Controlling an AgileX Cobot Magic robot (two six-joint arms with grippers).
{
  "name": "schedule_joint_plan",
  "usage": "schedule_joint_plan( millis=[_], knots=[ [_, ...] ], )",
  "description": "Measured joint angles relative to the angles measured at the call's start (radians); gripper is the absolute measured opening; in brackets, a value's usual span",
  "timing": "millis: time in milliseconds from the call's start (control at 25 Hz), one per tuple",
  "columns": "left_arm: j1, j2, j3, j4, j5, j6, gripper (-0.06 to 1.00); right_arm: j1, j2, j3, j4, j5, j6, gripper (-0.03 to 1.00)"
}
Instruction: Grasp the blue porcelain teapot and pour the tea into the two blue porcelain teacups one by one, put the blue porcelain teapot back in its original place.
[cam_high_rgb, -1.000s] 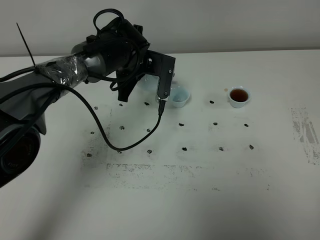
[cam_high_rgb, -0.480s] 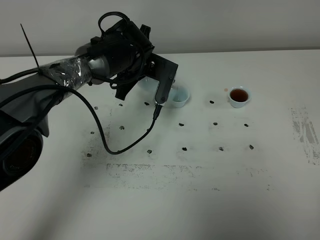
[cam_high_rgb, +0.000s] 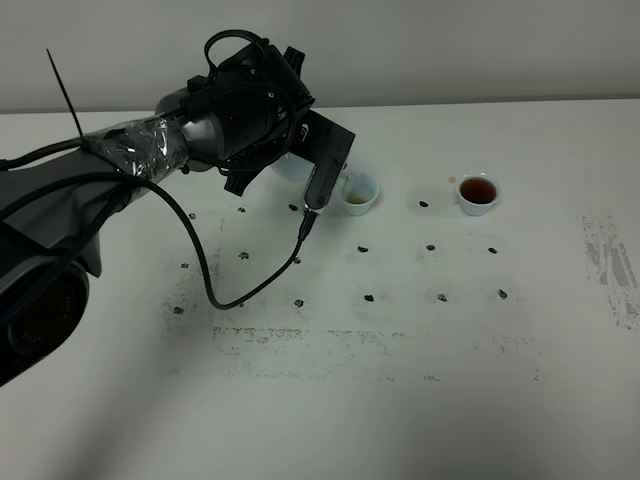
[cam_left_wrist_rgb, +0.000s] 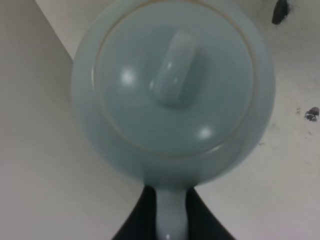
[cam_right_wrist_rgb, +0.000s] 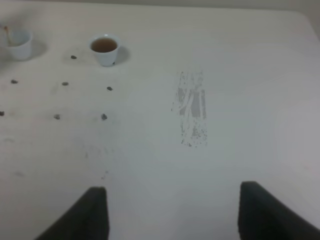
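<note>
Pinching teapot (cam_left_wrist_rgb: 172, 95) handle, left hand (cam_left_wrist_rgb: 172, 220); arm (cam_high_rgb: 150, 140) hides most of teapot; near teacup (cam_high_rgb: 358, 192) part-filled, far teacup (cam_high_rgb: 478, 190) full

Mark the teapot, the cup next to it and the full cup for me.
Teapot (cam_left_wrist_rgb: 172, 70): left wrist view, on the lid knob.
Cup by the teapot (cam_high_rgb: 358, 209): exterior high view, on its front wall.
Full cup (cam_high_rgb: 478, 210): exterior high view, on its front wall.

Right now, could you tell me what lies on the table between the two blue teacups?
Nothing stands between the partly filled teacup and the full teacup: just bare table with one small dark mark, as the exterior high view shows.
</note>
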Motion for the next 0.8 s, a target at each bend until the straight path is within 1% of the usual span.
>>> schedule_joint_plan(
  millis=[480, 800],
  knots=[
    [0.0, 0.0, 0.0, 0.001, 0.0, 0.001, 0.04, 0.0, 0.0, 0.0, 0.0, 0.0, 0.0, 0.57],
    [-0.005, 0.0, 0.0, 0.02, -0.006, 0.001, 0.04, 0.0, 0.0, 0.0, 0.0, 0.0, 0.0, 0.57]
  ],
)
